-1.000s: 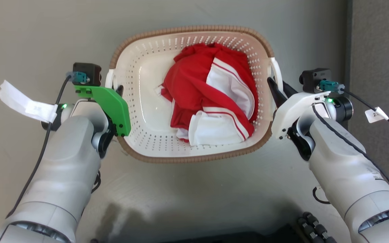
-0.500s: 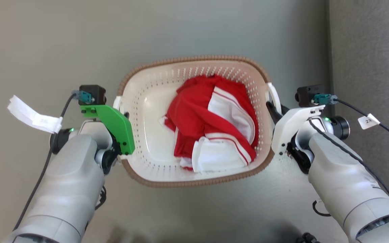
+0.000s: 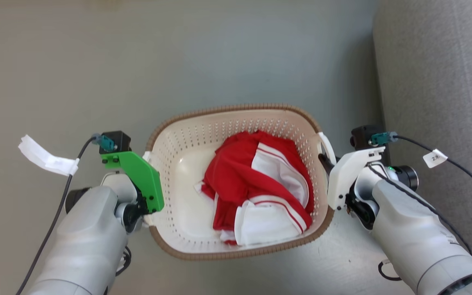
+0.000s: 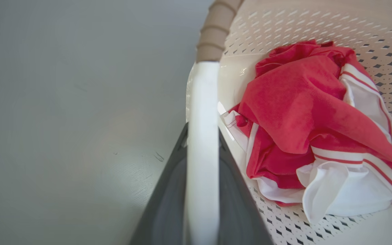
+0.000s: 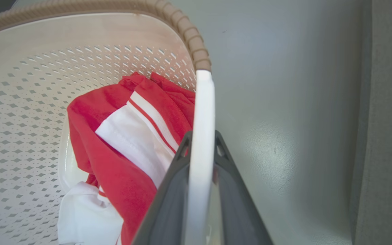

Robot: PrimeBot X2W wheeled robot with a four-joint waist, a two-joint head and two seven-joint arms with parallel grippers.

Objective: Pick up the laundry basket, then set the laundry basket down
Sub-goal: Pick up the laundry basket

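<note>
Head view looks down on the basket (image 3: 178, 164), which sits in the lower middle of the picture over a grey floor (image 3: 96, 82). Its brown rim (image 3: 240, 107) runs all around. A crumpled red and white garment (image 3: 240, 180) lies inside, more toward the 3 o'clock side of the basket. At the 3 o'clock edge of the picture there is a grey fabric surface (image 3: 436, 82), near the basket but not touching it. The two pale forearms come in from 7 and 5 o'clock and meet the basket at its 9 o'clock and 3 o'clock sides.

Left wrist view shows the left end effector (image 4: 201, 136) closed on the left handle (image 4: 201, 102). The white bar runs straight toward 12 o'clock between the two dark fingers (image 4: 168, 190), which press it from both sides. The basket interior and the garment lie at 2 o'clock from the fingertips, the floor at 9 o'clock.

Right wrist view shows the right end effector (image 5: 201, 139) gripping the right handle (image 5: 204, 109) in the same way, one dark finger (image 5: 237, 197) on each side of the bar. Here the basket lies at 10 o'clock from the fingertips.

I cannot tell if the bottom of the basket touches the floor.
</note>
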